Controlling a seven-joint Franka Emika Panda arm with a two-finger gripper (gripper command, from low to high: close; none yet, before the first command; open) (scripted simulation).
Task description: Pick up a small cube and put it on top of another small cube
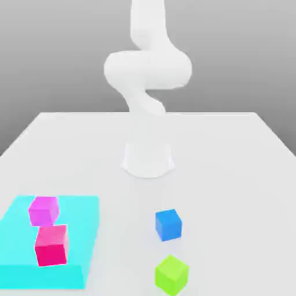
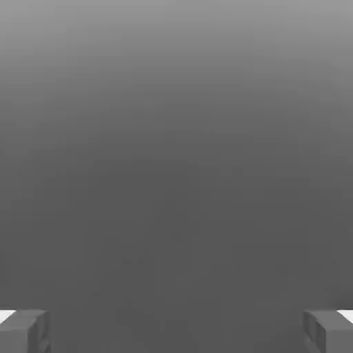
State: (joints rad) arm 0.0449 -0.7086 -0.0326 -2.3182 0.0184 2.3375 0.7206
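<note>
White table point(image 1: 231, 173), smooth and glossless, against a grey gradient backdrop. Your gripper point(image 2: 176, 332): jaws wide apart, nothing between them. Lime-green cube point(image 1: 171, 276), plain matte faces: near side, right of the cyan slab point(image 1: 49, 277) in the exterior view, set askew. Blue cube point(image 1: 169, 225), same make, just beyond it, also turned. Risks for you: a low approach could knock the blue cube, the gap being small; mismatched angles could leave your stack skewed or toppling.
</note>
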